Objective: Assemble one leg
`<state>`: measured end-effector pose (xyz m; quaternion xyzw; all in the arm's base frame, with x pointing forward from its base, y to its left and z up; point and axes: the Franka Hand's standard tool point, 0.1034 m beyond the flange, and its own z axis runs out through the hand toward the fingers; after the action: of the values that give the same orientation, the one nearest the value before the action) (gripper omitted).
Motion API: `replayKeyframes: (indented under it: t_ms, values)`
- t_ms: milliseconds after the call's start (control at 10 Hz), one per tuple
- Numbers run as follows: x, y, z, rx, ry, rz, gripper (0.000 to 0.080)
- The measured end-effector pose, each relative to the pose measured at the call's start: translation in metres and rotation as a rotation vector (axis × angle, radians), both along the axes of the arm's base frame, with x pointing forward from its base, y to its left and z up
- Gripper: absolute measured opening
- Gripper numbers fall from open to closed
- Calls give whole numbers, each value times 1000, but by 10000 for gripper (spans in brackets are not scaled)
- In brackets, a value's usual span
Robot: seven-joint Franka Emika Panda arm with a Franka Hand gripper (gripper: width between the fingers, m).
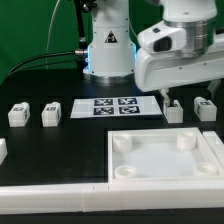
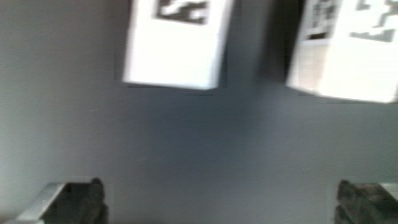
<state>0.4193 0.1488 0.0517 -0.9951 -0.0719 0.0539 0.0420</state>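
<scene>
The gripper hangs low over the dark surface on the exterior view's right, and its fingertips stand wide apart with nothing between them. That gap is bare surface only, so no grasp is made. The leg lies just beneath and in front of the gripper, right by the far edge of the big white panel, and a second leg sits just beside it, further to the exterior view's right. In the wrist view both are white blocks lying beyond the fingertips, not between them, with their tagged ends pointing away. And here's the key relation: the leg's long axis runs across the line along which the fingers close, so they look set to meet its narrow sides. It also sits nearer the middle of the gap than its neighbour. The judgement, then: an advance toward the leg, then a descent before closing. Two more legs wait well apart on the exterior view's left, past the marker board.
</scene>
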Motion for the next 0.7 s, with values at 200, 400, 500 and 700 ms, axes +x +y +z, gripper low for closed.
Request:
replayKeyframes:
  t_ms: [200, 400, 500, 700]
  values:
    - [-6, 19, 0, -2, 4, -11, 649]
    - [-9, 19, 0, -12, 46, 7, 649]
    - [-9, 19, 0, -14, 52, 8, 649]
    - [-18, 16, 2, -54, 245, 30, 649]
